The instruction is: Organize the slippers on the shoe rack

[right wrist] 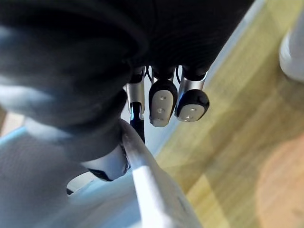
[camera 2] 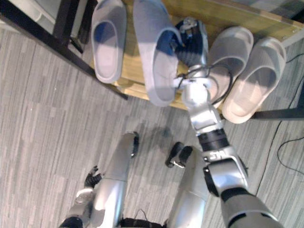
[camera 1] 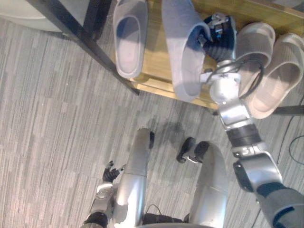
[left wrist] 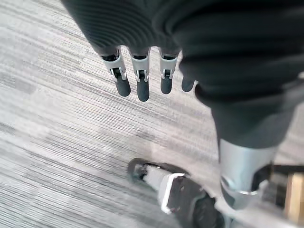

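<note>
Firmly pinched grey slipper [camera 1: 183, 57] by its rim with right hand [camera 1: 216, 29], thumb against curled fingers, just above wooden rack shelf [camera 1: 154, 54], one end past the front edge. Held it between second grey slipper [camera 1: 129, 40] and beige pair [camera 1: 254, 45]. Hung left hand [left wrist: 142, 88] low over carpet [camera 1: 47, 118], fingers relaxed, empty.

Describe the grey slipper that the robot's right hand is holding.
The grey slipper is a smooth, foam-looking slide with a broad strap. It is held tilted over the wooden shelf, its heel end jutting past the front edge, beside its twin. The right hand pinches the strap's side edge.
</note>
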Tool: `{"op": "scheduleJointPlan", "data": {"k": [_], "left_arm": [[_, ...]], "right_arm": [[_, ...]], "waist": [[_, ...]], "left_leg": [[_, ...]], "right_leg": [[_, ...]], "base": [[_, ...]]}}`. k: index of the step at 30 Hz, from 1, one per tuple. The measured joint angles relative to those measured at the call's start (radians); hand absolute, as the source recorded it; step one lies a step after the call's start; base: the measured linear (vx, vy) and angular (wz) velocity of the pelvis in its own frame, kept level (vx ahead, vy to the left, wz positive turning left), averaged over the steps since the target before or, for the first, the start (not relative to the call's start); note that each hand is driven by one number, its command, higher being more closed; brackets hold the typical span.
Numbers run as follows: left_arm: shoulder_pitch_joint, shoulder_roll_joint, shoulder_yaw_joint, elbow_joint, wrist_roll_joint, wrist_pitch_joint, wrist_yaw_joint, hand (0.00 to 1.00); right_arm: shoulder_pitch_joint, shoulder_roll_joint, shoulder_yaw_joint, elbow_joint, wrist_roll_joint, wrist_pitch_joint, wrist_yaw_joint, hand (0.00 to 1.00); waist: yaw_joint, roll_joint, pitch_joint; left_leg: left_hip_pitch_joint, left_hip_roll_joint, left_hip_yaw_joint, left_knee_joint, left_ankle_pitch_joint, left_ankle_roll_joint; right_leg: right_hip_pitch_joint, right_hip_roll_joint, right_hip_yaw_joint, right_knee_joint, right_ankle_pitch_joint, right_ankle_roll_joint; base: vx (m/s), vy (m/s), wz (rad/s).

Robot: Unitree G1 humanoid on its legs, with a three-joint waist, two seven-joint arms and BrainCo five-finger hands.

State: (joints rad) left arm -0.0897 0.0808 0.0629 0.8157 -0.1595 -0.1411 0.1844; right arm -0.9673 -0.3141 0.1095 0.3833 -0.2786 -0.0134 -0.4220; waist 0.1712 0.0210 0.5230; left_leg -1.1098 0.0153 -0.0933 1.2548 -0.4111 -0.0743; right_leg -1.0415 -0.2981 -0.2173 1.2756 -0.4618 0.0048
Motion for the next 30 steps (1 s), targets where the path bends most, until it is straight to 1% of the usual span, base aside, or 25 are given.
{"op": "scheduleJointPlan", "data": {"k": [5, 6, 8, 9, 10, 12, 17, 21, 26, 30], "left_arm": [[-0.018, -0.005, 0.016, -0.001, -0.001, -0.002, 0.015, 0.0], [-0.023, -0.005, 0.015, -0.001, -0.001, -0.002, 0.018, 0.0], [-0.026, -0.005, 0.015, 0.0, -0.001, -0.002, 0.027, 0.0], [-0.031, -0.005, 0.013, 0.003, -0.001, -0.002, 0.031, 0.0], [-0.033, -0.005, 0.012, 0.003, -0.002, -0.002, 0.031, 0.0], [-0.053, -0.006, -0.005, 0.004, -0.002, -0.002, 0.034, 0.0], [-0.066, -0.008, -0.004, 0.006, -0.003, -0.002, 0.051, 0.0], [-0.077, -0.008, -0.004, 0.015, -0.022, -0.002, 0.052, 0.0], [-0.084, -0.008, -0.004, 0.019, -0.022, -0.001, 0.052, 0.0], [-0.089, -0.009, -0.004, 0.019, -0.022, 0.0, 0.052, 0.0]], "right_arm": [[-0.052, 0.046, -0.031, 0.078, 0.003, 0.023, -0.021, 1.0], [-0.065, 0.051, -0.032, 0.121, 0.004, 0.027, -0.032, 1.0], [-0.073, 0.06, -0.035, 0.152, 0.004, 0.036, -0.039, 1.0], [-0.083, 0.086, -0.053, 0.188, 0.006, 0.047, -0.053, 0.0], [-0.084, 0.088, -0.056, 0.192, 0.006, 0.049, -0.054, 0.0], [-0.103, 0.092, -0.07, 0.219, 0.017, 0.052, -0.08, 0.0], [-0.128, 0.114, -0.078, 0.231, 0.046, 0.054, -0.104, 0.0], [-0.128, 0.129, -0.092, 0.225, 0.066, 0.054, -0.11, 0.0], [-0.119, 0.159, -0.102, 0.214, 0.083, 0.053, -0.128, 0.0], [-0.055, 0.168, -0.104, 0.141, 0.084, 0.051, -0.128, 0.0]], "waist": [[0.004, -0.007, -0.017], [0.007, -0.009, -0.019], [0.008, -0.01, -0.023], [0.013, -0.013, -0.04], [0.015, -0.014, -0.043], [0.033, -0.014, -0.048], [0.037, -0.014, -0.049], [0.042, -0.014, -0.049], [0.041, -0.014, -0.049], [0.04, -0.018, -0.056]], "left_leg": [[-0.041, 0.0, -0.01, 0.016, 0.003, -0.006], [-0.048, -0.004, -0.015, 0.018, 0.006, -0.011], [-0.053, -0.007, -0.025, 0.02, 0.007, -0.013], [-0.071, -0.008, -0.03, 0.02, 0.01, -0.02], [-0.074, -0.008, -0.03, 0.02, 0.011, -0.021], [-0.078, -0.011, -0.032, 0.02, 0.014, -0.026], [-0.082, -0.014, -0.046, 0.018, 0.019, -0.036], [-0.084, -0.015, -0.054, 0.008, 0.027, -0.048], [-0.075, -0.01, -0.055, 0.002, 0.029, -0.052], [-0.049, -0.009, -0.053, -0.013, 0.029, -0.052]], "right_leg": [[-0.037, -0.002, -0.007, 0.019, -0.005, -0.008], [-0.042, -0.007, -0.012, 0.025, -0.008, -0.013], [-0.043, -0.011, -0.019, 0.028, -0.01, -0.017], [-0.057, -0.011, -0.027, 0.031, -0.011, -0.02], [-0.06, -0.011, -0.027, 0.031, -0.012, -0.021], [-0.066, -0.015, -0.03, 0.041, -0.015, -0.027], [-0.066, -0.017, -0.042, 0.046, -0.022, -0.038], [-0.068, -0.017, -0.05, 0.046, -0.024, -0.042], [-0.064, -0.014, -0.052, 0.045, -0.024, -0.043], [-0.038, -0.011, -0.053, 0.029, -0.024, -0.042]], "base": [[-0.02, -0.011, 0.03], [-0.04, -0.012, 0.09], [-0.03, -0.014, 0.11], [-0.02, -0.013, 0.08], [-0.02, -0.019, 0.06], [-0.02, -0.022, 0.05], [-0.02, -0.016, 0.06], [-0.01, -0.012, 0.04], [0.0, 0.0, 0.0], [0.0, 0.0, 0.0]]}}
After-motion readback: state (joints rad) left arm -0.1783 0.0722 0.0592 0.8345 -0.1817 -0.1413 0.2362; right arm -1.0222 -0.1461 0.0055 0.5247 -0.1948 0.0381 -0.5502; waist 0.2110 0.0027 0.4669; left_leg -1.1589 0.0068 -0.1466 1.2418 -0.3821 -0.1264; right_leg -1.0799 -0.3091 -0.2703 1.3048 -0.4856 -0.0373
